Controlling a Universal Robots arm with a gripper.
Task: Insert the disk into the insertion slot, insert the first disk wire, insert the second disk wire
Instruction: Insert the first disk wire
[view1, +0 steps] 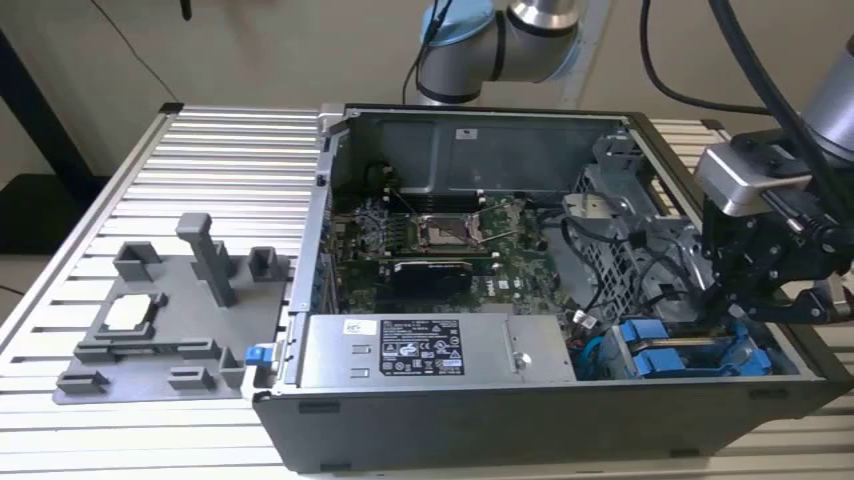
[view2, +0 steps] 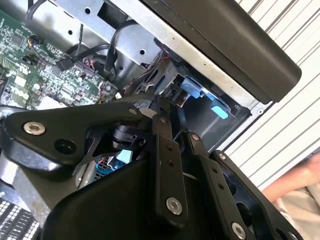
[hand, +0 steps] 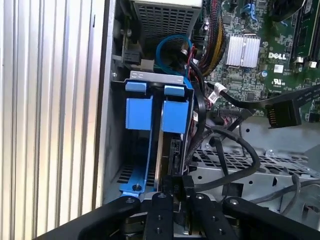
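Ribbed aluminium table (view1: 214, 150), pale wall (view1: 267, 50)

A black-and-white printed label (view1: 422, 348) sits on the silver box (view1: 523, 362) at the near side of the computer case (view1: 534, 425); its lines are too fine to read. In the first wrist view, white lettering (hand: 278, 56), a maker's mark, stands on the green circuit board (hand: 300, 75).

Single arm (view1: 514, 40): its lower joints stand at the back of the exterior view, and its last link comes down along the exterior view's right edge. The wrist (view1: 747, 180) carries a grey housing above the black gripper (view1: 787, 295), which points downward. In both wrist views the gripper (view2: 159, 112) (hand: 176, 185) shows black linkage bars (view2: 165, 165) with silver pivot pins, converging toward its tip.
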